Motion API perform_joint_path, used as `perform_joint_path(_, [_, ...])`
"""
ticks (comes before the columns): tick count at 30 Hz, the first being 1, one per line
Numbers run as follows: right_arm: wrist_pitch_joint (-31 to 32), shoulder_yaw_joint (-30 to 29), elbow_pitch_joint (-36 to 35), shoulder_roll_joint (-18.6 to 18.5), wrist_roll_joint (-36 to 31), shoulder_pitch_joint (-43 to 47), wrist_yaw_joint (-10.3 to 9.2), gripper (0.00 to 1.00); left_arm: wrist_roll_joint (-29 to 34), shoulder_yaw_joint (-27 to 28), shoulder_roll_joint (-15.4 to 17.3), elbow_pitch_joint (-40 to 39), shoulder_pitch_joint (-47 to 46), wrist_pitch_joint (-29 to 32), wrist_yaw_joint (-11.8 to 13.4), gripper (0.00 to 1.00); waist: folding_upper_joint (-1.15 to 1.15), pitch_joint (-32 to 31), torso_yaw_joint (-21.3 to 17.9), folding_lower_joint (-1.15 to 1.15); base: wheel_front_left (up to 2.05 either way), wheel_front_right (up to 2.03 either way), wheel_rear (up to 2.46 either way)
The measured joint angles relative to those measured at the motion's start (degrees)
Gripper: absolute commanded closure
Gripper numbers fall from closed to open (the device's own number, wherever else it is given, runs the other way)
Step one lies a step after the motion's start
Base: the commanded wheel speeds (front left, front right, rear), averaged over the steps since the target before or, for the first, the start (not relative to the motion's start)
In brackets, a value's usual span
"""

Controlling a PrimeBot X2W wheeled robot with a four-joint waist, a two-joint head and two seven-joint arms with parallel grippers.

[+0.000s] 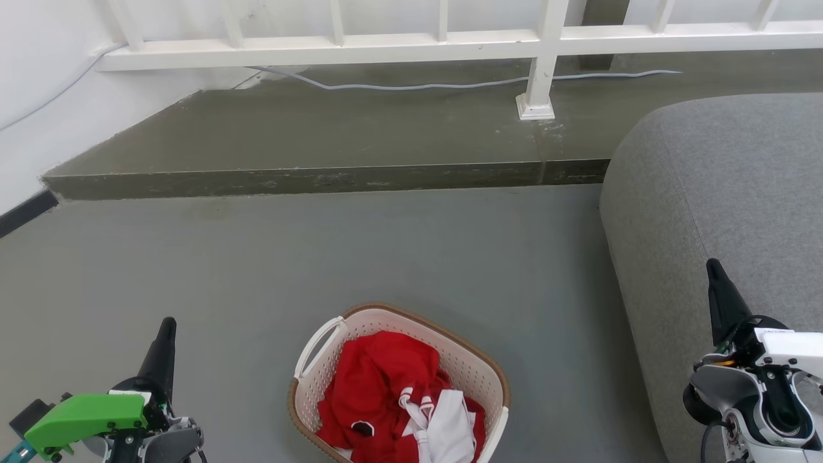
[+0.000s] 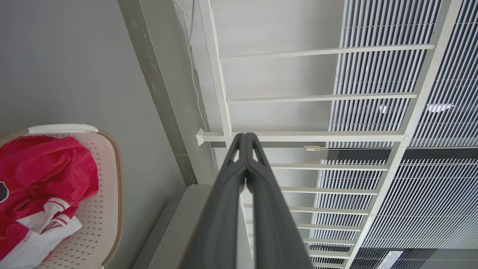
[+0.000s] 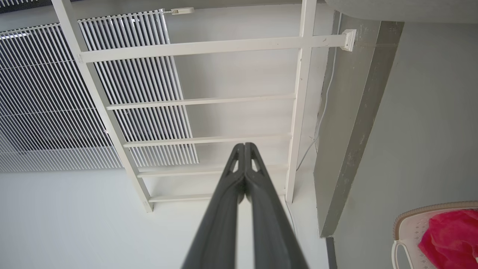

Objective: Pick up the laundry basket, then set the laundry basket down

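The laundry basket [image 1: 476, 376], cream perforated plastic with a brown rim and a white loop handle, stands on the grey floor at the bottom centre of the head view, holding red and white clothes. It also shows at the left edge of the left wrist view, basket [image 2: 106, 194], and the bottom right corner of the right wrist view, basket [image 3: 410, 228]. My left gripper [image 1: 167, 325] is at the lower left, well left of the basket, fingers pressed together and holding nothing. My right gripper [image 1: 712, 267] is at the lower right over the sofa, also shut and empty. Both point up and away from the basket.
A grey sofa [image 1: 720, 193] fills the right side, close to the basket. A raised concrete step [image 1: 321, 177] runs across behind, with a white railing [image 1: 540, 71] and a loose cable [image 1: 450, 83] on it. A white wall stands at the left.
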Motion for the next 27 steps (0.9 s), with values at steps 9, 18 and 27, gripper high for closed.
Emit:
perform_joint_path(9, [-0.1,0.1,2.8,1.2,0.0,2.2,-0.24,0.0,0.0,-0.7,-1.3,2.8,1.9,0.0,0.1,0.0,0.0,0.0,0.0,0.0,0.0,0.0,0.0])
perform_joint_path(18, [-1.0,1.0,3.7,1.7,-0.2,3.6,-0.24,0.0,0.1,-1.2,-2.0,3.4,3.1,-1.0,0.1,0.0,0.0,0.0,0.0,0.0,0.0,0.0,0.0])
perform_joint_path(27, [-2.7,2.3,3.1,1.7,-4.3,3.7,-0.27,0.0,3.9,-2.0,-1.9,1.9,3.1,-2.6,0.1,0.0,0.0,-0.1,0.1,0.0,0.0,0.0,0.0])
